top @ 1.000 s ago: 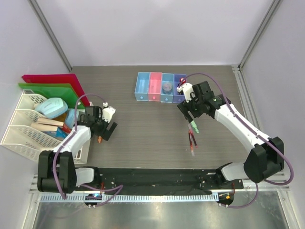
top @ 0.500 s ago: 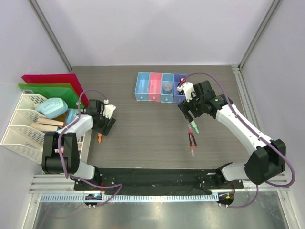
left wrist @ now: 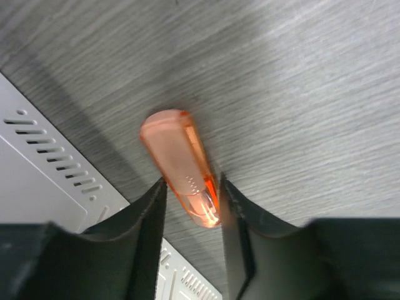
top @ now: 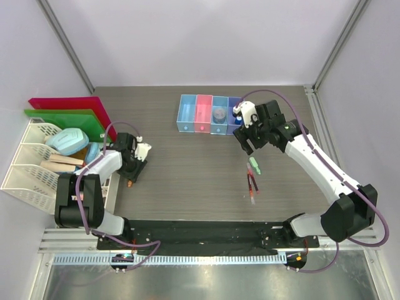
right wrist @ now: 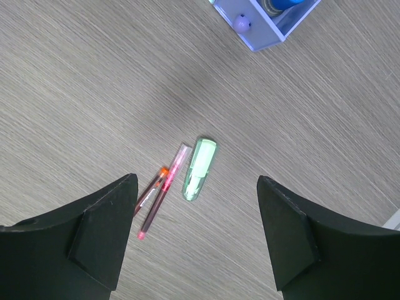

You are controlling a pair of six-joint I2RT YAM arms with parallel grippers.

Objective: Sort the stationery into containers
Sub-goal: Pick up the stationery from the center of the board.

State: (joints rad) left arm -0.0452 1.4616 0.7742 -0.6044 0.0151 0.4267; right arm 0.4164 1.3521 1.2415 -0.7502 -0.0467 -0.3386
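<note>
I counted one orange marker between the fingers of my left claw. Under my right claw lay two thin pens side by side, with one green marker just beside them. Beyond that claw stood four joined boxes: two light blue, one pink, one purple. The purple one held one blue-capped bottle, and another held one dark round thing, too small to identify. Out past my left claw were two flat folders, one red and one green, one white mesh rack, and two pale blue objects.
</note>
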